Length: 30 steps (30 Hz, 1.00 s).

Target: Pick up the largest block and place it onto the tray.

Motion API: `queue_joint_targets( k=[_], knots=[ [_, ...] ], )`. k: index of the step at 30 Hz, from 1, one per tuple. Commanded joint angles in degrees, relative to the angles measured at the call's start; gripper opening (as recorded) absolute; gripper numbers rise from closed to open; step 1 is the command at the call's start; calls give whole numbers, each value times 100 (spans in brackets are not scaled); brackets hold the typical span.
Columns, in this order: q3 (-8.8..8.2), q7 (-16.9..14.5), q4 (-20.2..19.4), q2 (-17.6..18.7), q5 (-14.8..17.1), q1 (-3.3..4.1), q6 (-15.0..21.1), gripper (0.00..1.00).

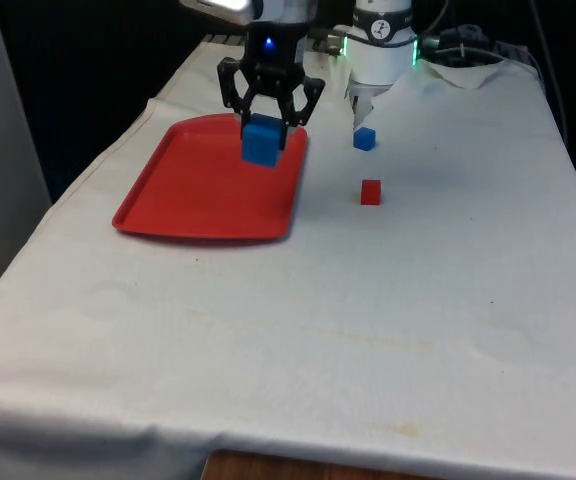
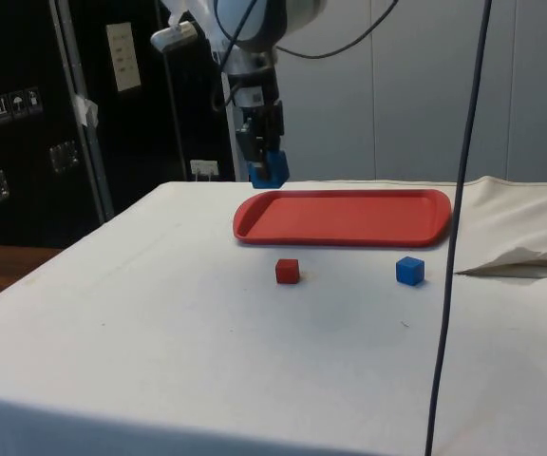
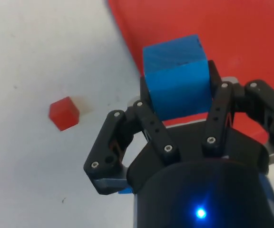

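A: Where is the big block point(image 1: 262, 139) held?
B: It is clamped in the gripper point(image 1: 268, 112), raised above the tray point(image 1: 188, 200), near its front edge

A: What is the release governed by?
B: The tray lies straight below; only a descent is judged needed

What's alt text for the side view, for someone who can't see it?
The black two-finger gripper holds a large blue block in the air over the left end of a flat red plastic tray. On the white tablecloth before the tray sit a small red cube and a small blue cube, apart.
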Motion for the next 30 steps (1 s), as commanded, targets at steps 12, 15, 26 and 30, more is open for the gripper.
queue_joint_targets(
  k=[12,15,26,30],
  knots=[
    [-92,-504,-550,6,189,-155,728,0],
    [-109,-728,-647,34,384,-212,894,0],
    [-264,-1398,-653,286,1066,-281,1031,0],
    [-252,-1828,-590,395,1455,-441,1066,0]
  ],
)
